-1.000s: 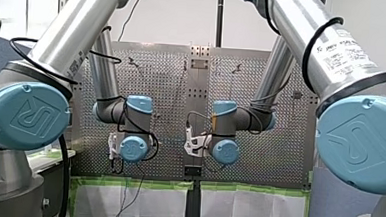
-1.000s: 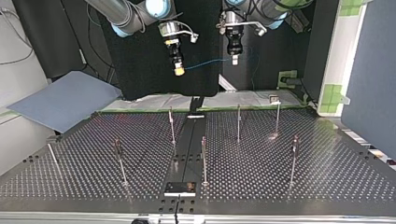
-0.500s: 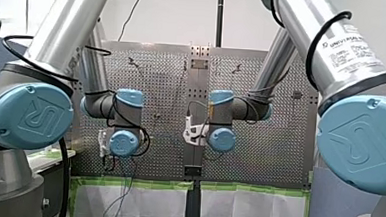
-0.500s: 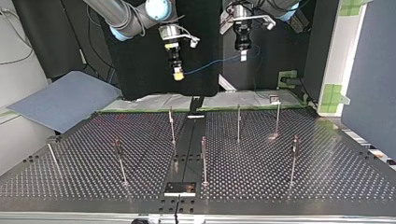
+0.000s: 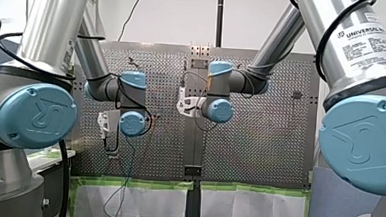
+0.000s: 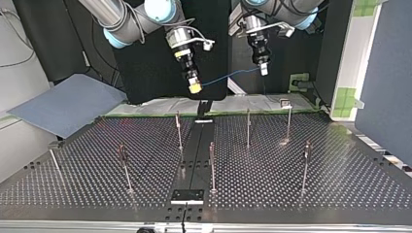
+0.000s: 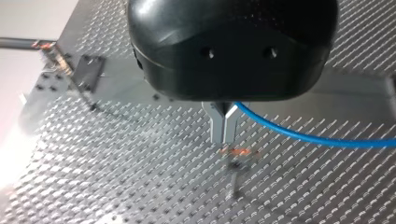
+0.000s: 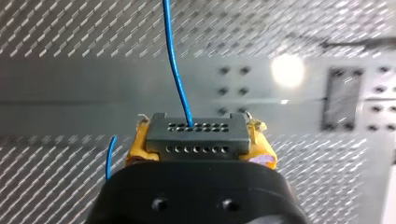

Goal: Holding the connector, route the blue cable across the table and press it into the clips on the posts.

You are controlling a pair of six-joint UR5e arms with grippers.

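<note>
Your right arm's jaws clench the dark grey hole-dotted connector (image 8: pixel 196 136); your left arm's jaws pinch the thin blue cable (image 7: pixel 299 133) above the perforated metal bench (image 6: pixel 291 184).

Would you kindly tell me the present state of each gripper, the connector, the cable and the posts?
right gripper: shut on the connector, up in the air.
left gripper: shut on the blue cable.
connector: clamped in the right gripper.
blue cable: strung in the air between the two grippers, in no clip.
posts: upright, no cable in their clips.
</note>
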